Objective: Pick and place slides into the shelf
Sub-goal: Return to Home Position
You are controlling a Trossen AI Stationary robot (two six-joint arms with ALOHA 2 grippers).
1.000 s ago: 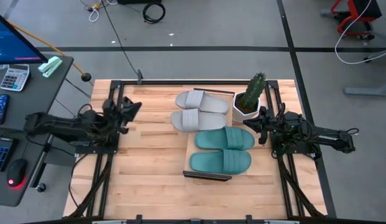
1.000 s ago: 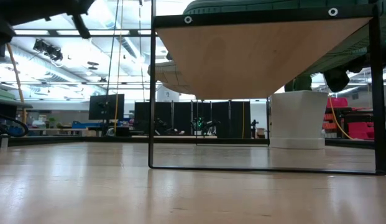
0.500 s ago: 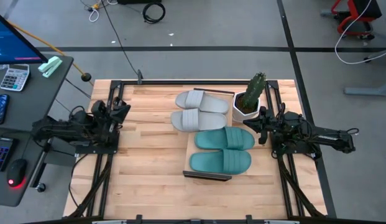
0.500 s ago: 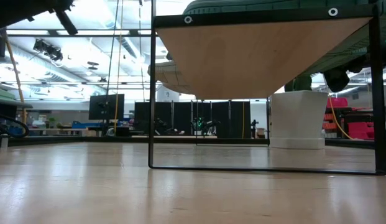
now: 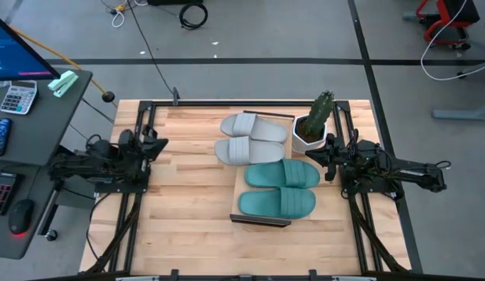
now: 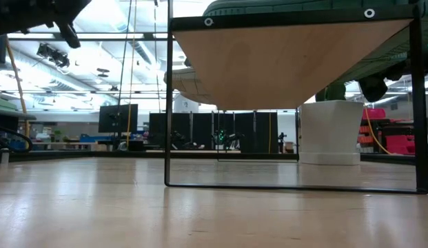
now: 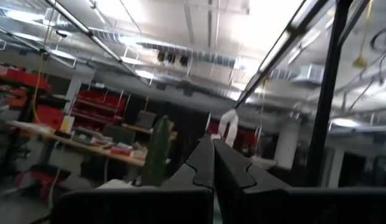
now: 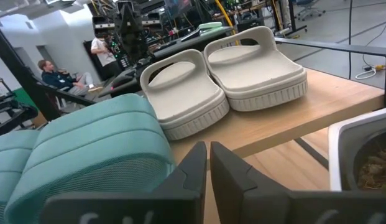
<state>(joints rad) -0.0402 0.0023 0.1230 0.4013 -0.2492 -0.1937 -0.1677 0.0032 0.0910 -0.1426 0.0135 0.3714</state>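
Note:
Two light grey slides point(image 5: 252, 138) and two teal-green slides point(image 5: 279, 187) lie side by side, soles down, on the light-wood shelf point(image 5: 239, 181), which stands on thin dark legs over the tabletop. In the right wrist view the grey pair point(image 8: 224, 74) lies beyond a teal slide point(image 8: 87, 155). My left gripper point(image 5: 156, 146) is shut and empty at the table's left edge, well away from the shelf. My right gripper point(image 5: 312, 158) is shut and empty just right of the shelf, level with the teal slides.
A white pot with a cactus point(image 5: 312, 125) stands at the far right, next to my right gripper and the shelf's far end. The low view shows the shelf's underside point(image 6: 289, 62) and its dark frame legs point(image 6: 169, 103). Bare slatted tabletop point(image 5: 187, 203) lies left of the shelf.
My left arm has drawn back toward the table's left edge, away from the shelf, with its gripper empty. The slides and my right arm have stayed where they were.

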